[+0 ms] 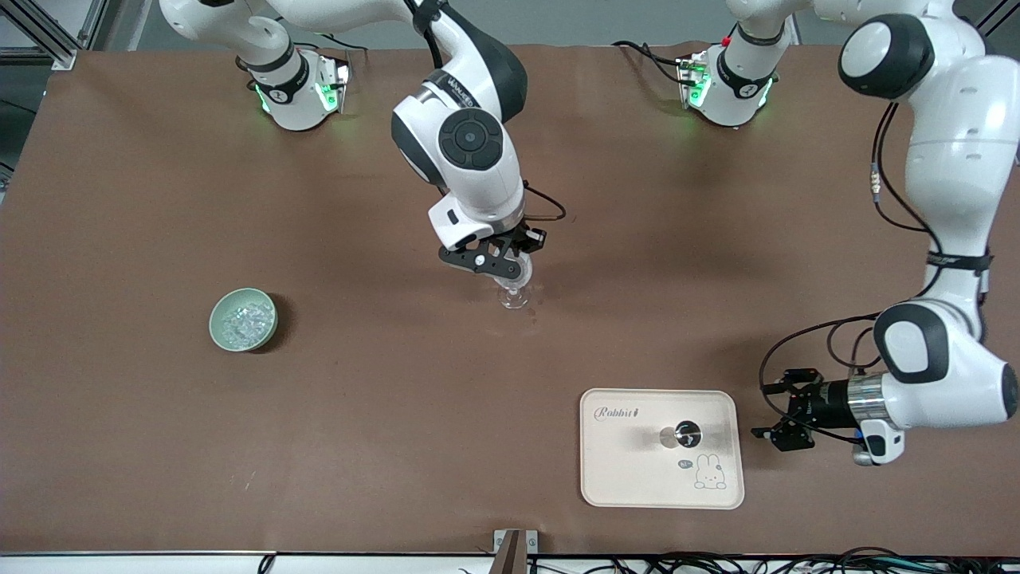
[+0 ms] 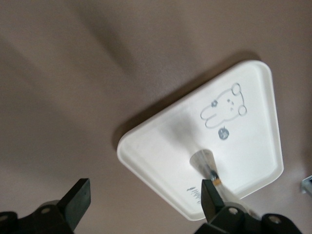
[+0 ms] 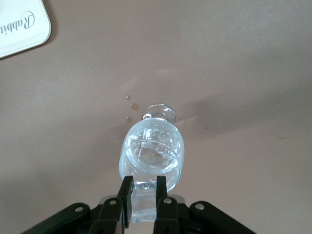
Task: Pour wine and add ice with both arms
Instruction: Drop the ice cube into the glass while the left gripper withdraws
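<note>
A clear stemmed glass (image 1: 514, 288) stands mid-table; the right wrist view shows it (image 3: 152, 146) with clear contents inside. My right gripper (image 1: 496, 263) hangs just over its rim, and in the right wrist view this gripper (image 3: 145, 192) is shut on a clear ice chunk (image 3: 145, 204). More ice (image 1: 241, 321) lies in the pale green bowl (image 1: 215, 320) toward the right arm's end. My left gripper (image 1: 785, 416) waits open and empty beside the white tray (image 1: 621, 470); its fingers (image 2: 78, 197) are spread wide.
A bottle-like thing with a shiny round top (image 1: 687, 434) stands on the tray, which also shows in the left wrist view (image 2: 161, 146). A few small droplets (image 3: 132, 105) lie on the brown table beside the glass's foot.
</note>
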`<state>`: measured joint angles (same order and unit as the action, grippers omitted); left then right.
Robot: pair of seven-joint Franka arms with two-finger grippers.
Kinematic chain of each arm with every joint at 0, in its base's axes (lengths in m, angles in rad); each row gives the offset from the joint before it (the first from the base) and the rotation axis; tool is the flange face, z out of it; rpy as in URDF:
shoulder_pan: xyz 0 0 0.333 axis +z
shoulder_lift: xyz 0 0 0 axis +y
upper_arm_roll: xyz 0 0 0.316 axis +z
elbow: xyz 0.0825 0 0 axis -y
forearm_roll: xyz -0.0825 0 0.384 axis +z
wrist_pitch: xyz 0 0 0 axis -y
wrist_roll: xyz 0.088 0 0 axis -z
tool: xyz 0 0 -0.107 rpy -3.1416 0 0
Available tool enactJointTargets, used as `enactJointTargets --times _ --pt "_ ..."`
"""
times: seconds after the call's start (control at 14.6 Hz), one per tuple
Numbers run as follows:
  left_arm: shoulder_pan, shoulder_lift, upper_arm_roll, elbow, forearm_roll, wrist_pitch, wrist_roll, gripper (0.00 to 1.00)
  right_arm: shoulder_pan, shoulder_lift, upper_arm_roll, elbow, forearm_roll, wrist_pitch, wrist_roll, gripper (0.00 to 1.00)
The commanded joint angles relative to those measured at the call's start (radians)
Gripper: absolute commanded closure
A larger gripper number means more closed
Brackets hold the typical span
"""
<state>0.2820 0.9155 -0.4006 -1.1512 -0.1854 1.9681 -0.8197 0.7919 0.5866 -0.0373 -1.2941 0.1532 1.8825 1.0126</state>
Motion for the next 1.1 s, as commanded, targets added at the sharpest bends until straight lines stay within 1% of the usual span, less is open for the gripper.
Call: enactJointTargets --times 0.0,0.07,0.21,0.34,0.41,0.55,0.82,0.89,0.96,1.03 --pt "-0.017 -0.144 -0.039 -0.033 0.163 -0.113 0.055 0.00 0.016 0.010 -0.012 0.012 -0.023 -0.005 0.014 0.95" --pt "-0.018 -0.186 -0.073 -0.033 0.231 -0.144 0.098 0.00 0.018 0.010 -0.012 0.013 -0.024 -0.006 0.014 0.95" --pt "-0.035 -0.269 -0.128 -0.033 0.360 -0.193 0.125 0.00 0.018 0.010 -0.012 0.013 -0.024 -0.006 0.012 0.93" --pt "-0.062 -0.341 -0.162 -0.035 0.467 -0.239 0.167 0.00 0.018 0.012 -0.012 0.013 -0.029 -0.005 0.012 0.90" --pt "-0.076 -0.378 -0.172 -0.041 0.503 -0.282 0.212 0.00 0.018 0.012 -0.012 0.013 -0.035 -0.005 0.012 0.89" --pt "-0.084 -0.443 -0.175 -0.041 0.511 -0.356 0.289 0.00 0.018 0.012 -0.012 0.013 -0.035 -0.005 0.012 0.84" --pt "-0.066 -0.533 -0.182 -0.041 0.495 -0.444 0.454 0.00 0.018 0.016 -0.012 0.013 -0.035 -0.006 0.012 0.74" --pt "-0.066 -0.550 -0.184 -0.041 0.492 -0.468 0.468 0.00 0.020 0.018 -0.012 0.012 -0.035 -0.006 0.012 0.73" --pt "-0.066 -0.573 -0.178 -0.041 0.480 -0.481 0.490 0.00 0.020 0.019 -0.012 0.012 -0.037 -0.006 0.012 0.73" --pt "-0.075 -0.604 -0.152 -0.044 0.437 -0.501 0.528 0.00 0.023 0.027 -0.012 0.013 -0.037 -0.006 0.012 0.71"
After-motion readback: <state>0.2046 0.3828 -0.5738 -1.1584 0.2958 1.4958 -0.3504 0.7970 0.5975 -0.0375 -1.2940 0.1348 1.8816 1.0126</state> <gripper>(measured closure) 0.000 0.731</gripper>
